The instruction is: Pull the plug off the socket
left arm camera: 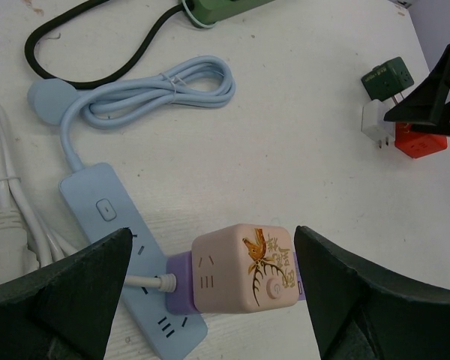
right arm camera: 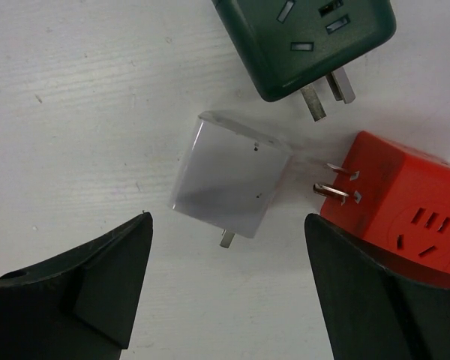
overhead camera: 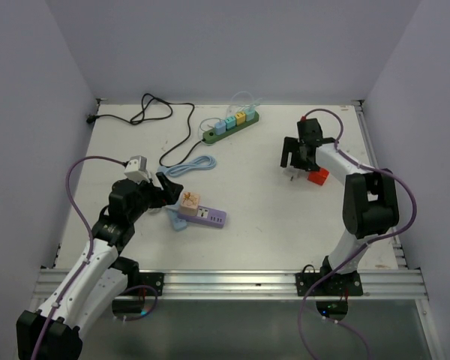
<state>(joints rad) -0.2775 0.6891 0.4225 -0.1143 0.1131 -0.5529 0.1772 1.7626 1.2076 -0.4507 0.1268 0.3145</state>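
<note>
Socket (overhead camera: 229,129) way back on the table (overhead camera: 270,217), lying at a slant, black cord (overhead camera: 154,112) looping off its left end toward the far-left corner. 4 plugs (overhead camera: 235,120) seated along it in a row: pale blue, green, yellow, green. Neither arm touching it.

Right gripper (overhead camera: 294,161) over on the right half, well apart from the socket, pointing down. Jaws wide open in the wrist view, gripping nothing, with a white cube (right arm camera: 231,176) lying loose on the table between the fingers and touching neither. Dark green cube (right arm camera: 307,41) just beyond it, prongs out, and red cube (right arm camera: 397,199) just beside it, prongs aimed at the white one.

Left gripper (overhead camera: 165,187) near the front left, also wide open and empty. Raised, with a pink cube (left arm camera: 244,268) ahead of and below the fingers, no contact. Pink cube plugged on a purple strip (overhead camera: 206,217), with a light blue strip (left arm camera: 109,214) right beside and partly under it. Blue cord (left arm camera: 161,86) coiled up between that lot and the socket.
</note>
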